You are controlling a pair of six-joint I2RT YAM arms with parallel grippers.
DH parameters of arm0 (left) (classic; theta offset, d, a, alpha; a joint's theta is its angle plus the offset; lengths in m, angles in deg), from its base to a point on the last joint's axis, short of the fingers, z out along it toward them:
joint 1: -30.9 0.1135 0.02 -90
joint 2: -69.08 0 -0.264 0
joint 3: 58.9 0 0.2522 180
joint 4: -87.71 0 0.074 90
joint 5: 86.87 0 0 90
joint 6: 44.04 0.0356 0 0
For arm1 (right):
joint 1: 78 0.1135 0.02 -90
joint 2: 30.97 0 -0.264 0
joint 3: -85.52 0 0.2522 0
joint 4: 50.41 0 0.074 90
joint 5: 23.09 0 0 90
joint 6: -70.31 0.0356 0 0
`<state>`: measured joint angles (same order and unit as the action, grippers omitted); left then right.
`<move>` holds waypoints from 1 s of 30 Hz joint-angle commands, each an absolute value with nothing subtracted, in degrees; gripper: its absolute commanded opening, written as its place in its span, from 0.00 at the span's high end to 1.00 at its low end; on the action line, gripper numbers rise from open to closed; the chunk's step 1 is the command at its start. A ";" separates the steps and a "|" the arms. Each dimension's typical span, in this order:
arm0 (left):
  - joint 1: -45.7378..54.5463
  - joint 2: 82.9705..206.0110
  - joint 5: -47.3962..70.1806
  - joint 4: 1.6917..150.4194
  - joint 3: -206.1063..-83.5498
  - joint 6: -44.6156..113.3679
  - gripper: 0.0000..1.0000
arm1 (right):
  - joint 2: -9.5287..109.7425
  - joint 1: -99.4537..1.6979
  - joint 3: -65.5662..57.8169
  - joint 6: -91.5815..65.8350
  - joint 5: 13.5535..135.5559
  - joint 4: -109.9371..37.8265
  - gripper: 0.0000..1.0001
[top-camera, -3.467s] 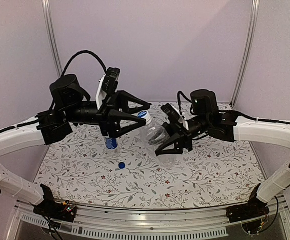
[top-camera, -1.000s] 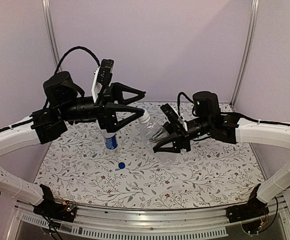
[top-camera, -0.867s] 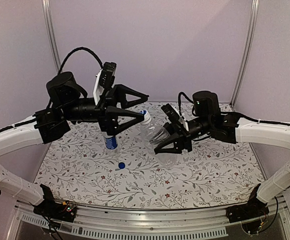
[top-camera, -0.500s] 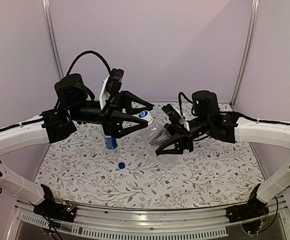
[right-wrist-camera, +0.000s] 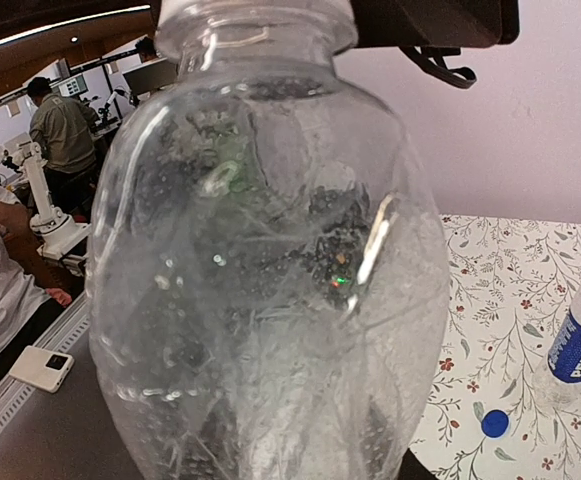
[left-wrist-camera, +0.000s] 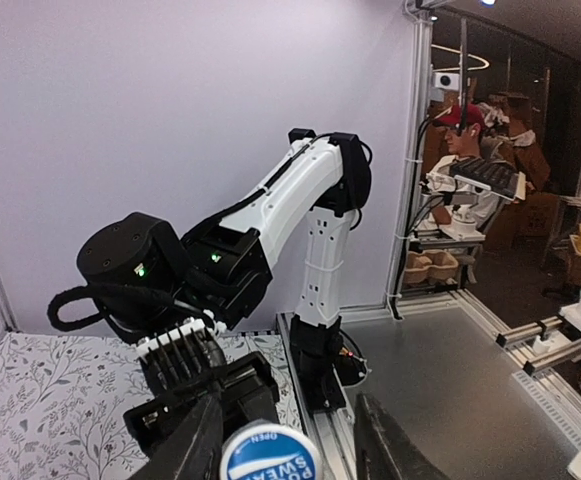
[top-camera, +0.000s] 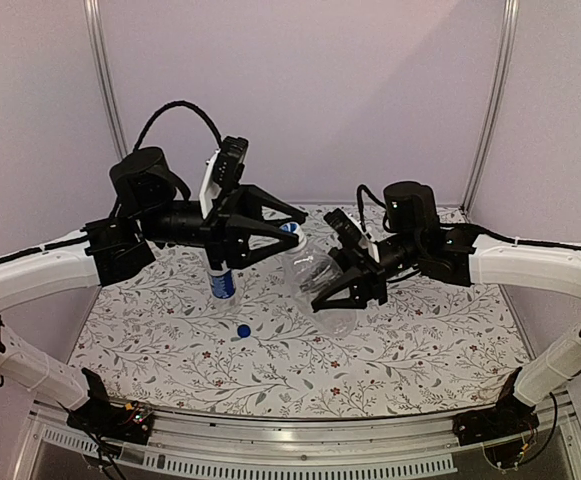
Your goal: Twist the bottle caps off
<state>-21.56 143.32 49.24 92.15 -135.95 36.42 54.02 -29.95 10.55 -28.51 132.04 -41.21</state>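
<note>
Two bottles, two caps. The plain bottle point(right-wrist-camera: 270, 260) is up off the table point(top-camera: 420, 340), with the right claw point(top-camera: 320, 292) clamped on its body. It looks thin-walled, light and likely to buckle. Its white-and-blue cap point(left-wrist-camera: 270, 452) sits between the jaws of the left claw point(top-camera: 296, 231), which stand apart; take it by the sides. The labelled bottle point(top-camera: 222, 285) stands on the table, with the blue cap point(top-camera: 243, 330) loose nearby.

The labelled bottle point(right-wrist-camera: 578, 352) reads "pepsi" on its band; the cap point(left-wrist-camera: 269, 452) shows "OPEN".

blue cap point(top-camera: 243, 330), blue-banded bottle point(top-camera: 222, 284), clear bottle point(top-camera: 310, 268), floral table point(top-camera: 400, 350).
</note>
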 commanded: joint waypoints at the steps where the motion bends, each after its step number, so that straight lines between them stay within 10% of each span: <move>1: -21.04 144.13 49.88 92.86 -136.72 36.67 0.57 | 54.20 -30.18 9.09 -28.13 131.93 -42.58 0.75; 19: -21.58 140.33 33.23 90.33 -134.37 30.68 0.91 | 51.80 -30.80 10.01 -25.98 111.21 -41.31 0.76; 30: -26.46 140.81 3.31 80.86 -138.10 16.48 0.83 | 49.98 -30.76 10.78 -26.39 98.40 -41.40 0.75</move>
